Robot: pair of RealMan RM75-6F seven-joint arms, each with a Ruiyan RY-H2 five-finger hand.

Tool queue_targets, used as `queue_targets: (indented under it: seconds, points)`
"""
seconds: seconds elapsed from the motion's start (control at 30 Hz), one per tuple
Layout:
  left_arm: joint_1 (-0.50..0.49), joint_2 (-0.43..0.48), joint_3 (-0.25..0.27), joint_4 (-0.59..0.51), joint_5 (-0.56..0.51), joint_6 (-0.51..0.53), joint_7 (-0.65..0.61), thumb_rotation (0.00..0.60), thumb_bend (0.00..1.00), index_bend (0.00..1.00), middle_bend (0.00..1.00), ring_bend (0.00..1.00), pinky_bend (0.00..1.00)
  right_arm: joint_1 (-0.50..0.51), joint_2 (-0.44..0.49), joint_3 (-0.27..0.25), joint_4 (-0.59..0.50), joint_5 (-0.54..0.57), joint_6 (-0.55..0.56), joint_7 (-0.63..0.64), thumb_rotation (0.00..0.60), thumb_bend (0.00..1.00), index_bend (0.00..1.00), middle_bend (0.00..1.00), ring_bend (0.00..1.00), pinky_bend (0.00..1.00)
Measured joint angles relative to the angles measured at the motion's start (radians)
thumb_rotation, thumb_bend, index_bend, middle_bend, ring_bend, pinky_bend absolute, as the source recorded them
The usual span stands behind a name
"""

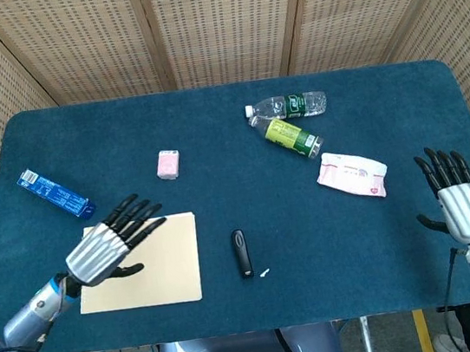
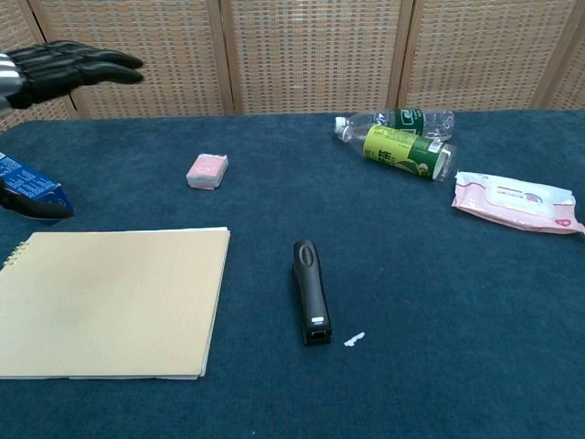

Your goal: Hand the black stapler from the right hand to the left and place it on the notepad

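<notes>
Hovering with fingers spread and empty: left robot hand above the cream rectangular notepad, right robot hand released too, well off by the right edge of the dark blue cloth-covered counter.

Lying flat on the counter, untouched, between both hands and just right of the notepad: slim black stapler, tiny white scrap beside it; farther back, small pink box, blue carton, two plastic bottles, pink wipes pack.

Black stapler flat on cloth, right of tan notepad.
</notes>
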Motion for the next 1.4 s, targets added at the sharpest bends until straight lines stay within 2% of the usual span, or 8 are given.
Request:
queue_targets:
  seconds: [0.17,0.3,0.47,0.6,0.67,0.8,0.97,1.4]
  points:
    - [-0.150,-0.063,0.013,0.061,0.081,-0.087,0.026,0.600,0.12,0.00,0.00,0.03,0.00,-0.038,-0.004,0.025,-0.041,0.008,0.021,-0.023,0.600,0.00,0.00,0.00,0.00,0.00]
    - [-0.260,-0.129,0.020,0.094,0.093,-0.192,0.026,0.600,0.13,0.00,0.00,0.03,0.01,-0.040,0.015,0.053,-0.051,0.012,0.013,-0.040,0.600,0.00,0.00,0.00,0.00,0.00]
    - [-0.377,-0.200,0.038,0.131,0.099,-0.304,0.025,0.600,0.13,0.01,0.00,0.05,0.10,-0.040,0.032,0.085,-0.044,0.038,-0.037,-0.038,0.600,0.00,0.00,0.00,0.00,0.00]
    - [-0.456,-0.248,0.058,0.169,0.103,-0.364,0.018,0.600,0.13,0.04,0.00,0.08,0.12,-0.044,0.041,0.103,-0.035,0.047,-0.062,-0.013,0.600,0.00,0.00,0.00,0.00,0.00]
    - [-0.494,-0.273,0.074,0.196,0.108,-0.382,0.006,0.600,0.17,0.06,0.01,0.10,0.14,-0.046,0.044,0.106,-0.035,0.042,-0.067,-0.007,0.600,0.00,0.00,0.00,0.00,0.00]
    - [-0.549,-0.317,0.109,0.258,0.121,-0.390,-0.024,0.600,0.24,0.11,0.05,0.15,0.18,-0.051,0.047,0.111,-0.032,0.030,-0.076,0.001,0.600,0.00,0.00,0.00,0.00,0.00]
    - [-0.585,-0.377,0.150,0.337,0.126,-0.367,-0.063,0.600,0.30,0.22,0.17,0.28,0.27,-0.056,0.060,0.119,-0.039,0.040,-0.106,0.016,0.600,0.00,0.00,0.00,0.00,0.00]
    - [-0.622,-0.488,0.222,0.506,0.099,-0.348,-0.099,0.600,0.33,0.29,0.19,0.29,0.29,-0.070,0.080,0.139,-0.059,0.038,-0.127,0.041,0.600,0.00,0.00,0.00,0.00,0.00]
